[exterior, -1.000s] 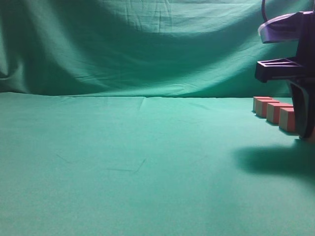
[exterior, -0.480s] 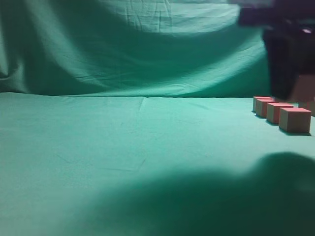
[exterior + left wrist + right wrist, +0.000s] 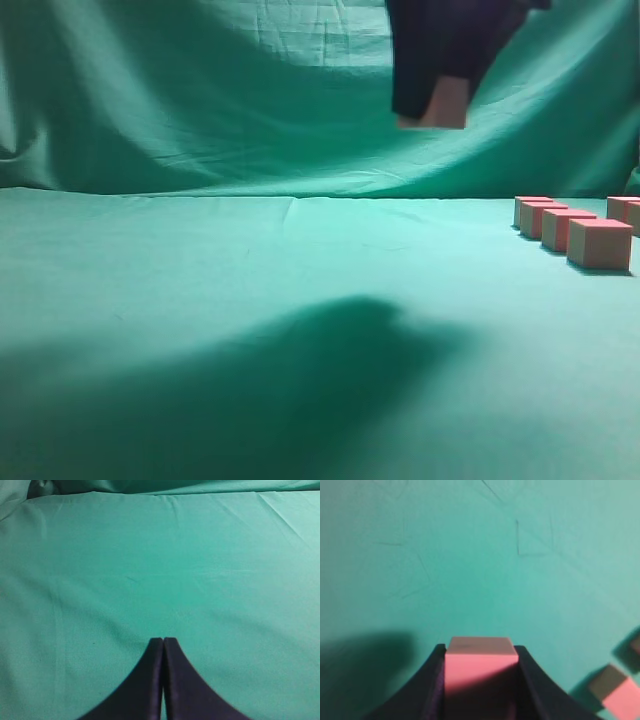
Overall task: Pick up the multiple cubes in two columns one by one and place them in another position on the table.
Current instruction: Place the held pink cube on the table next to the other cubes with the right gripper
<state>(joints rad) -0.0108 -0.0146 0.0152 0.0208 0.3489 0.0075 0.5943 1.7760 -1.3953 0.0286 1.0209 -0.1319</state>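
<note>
Cube between right end effector fingers (aloft)

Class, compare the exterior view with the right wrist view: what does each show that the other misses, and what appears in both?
Only the exterior view shows the wrinkled green cloth backdrop and the row of small pink-topped, tan-sided cubes standing on the table at the right.

Only the right wrist view shows that both black fingers press the carried cube's sides.

Both show the right end effector holding one pink cube clear above the smooth green cloth table, seen in the exterior view at.
</note>
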